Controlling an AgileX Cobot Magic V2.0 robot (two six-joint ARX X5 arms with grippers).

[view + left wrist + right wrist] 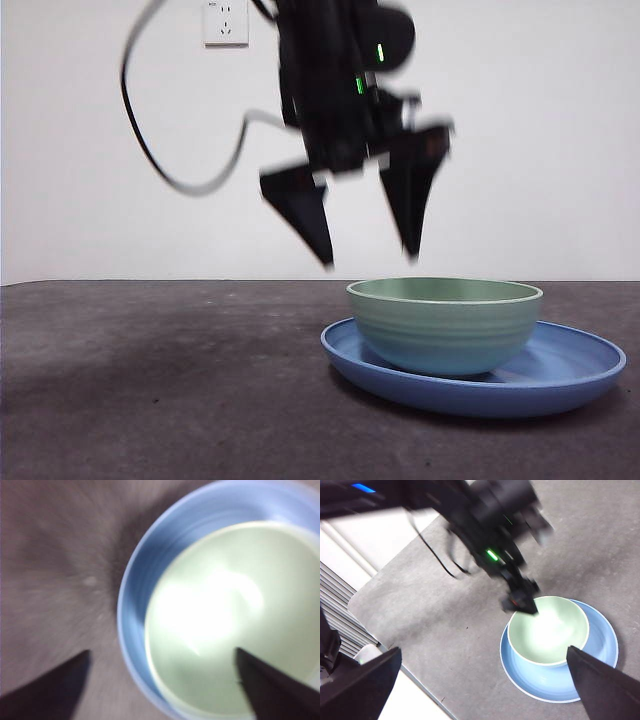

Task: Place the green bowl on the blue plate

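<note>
Pale mint-green ridged bowl [444,322] seated inside glossy blue round plate [570,375], off-centre; left gripper [372,255] hovering above, jaws wide, empty. Likely light, rigid, slick; rim best pinched. Right gripper [485,680] spread, waiting.

Three views, one shared dish stack

From the front we look level across the table; our left wrist camera stares down, close and blurred; our right wrist camera sits higher, with the pale green ridged bowl [444,322] [235,620] [548,629] at 4 o'clock, common to all.

Open air between left hand [370,262] and green bowl [445,325].
</note>
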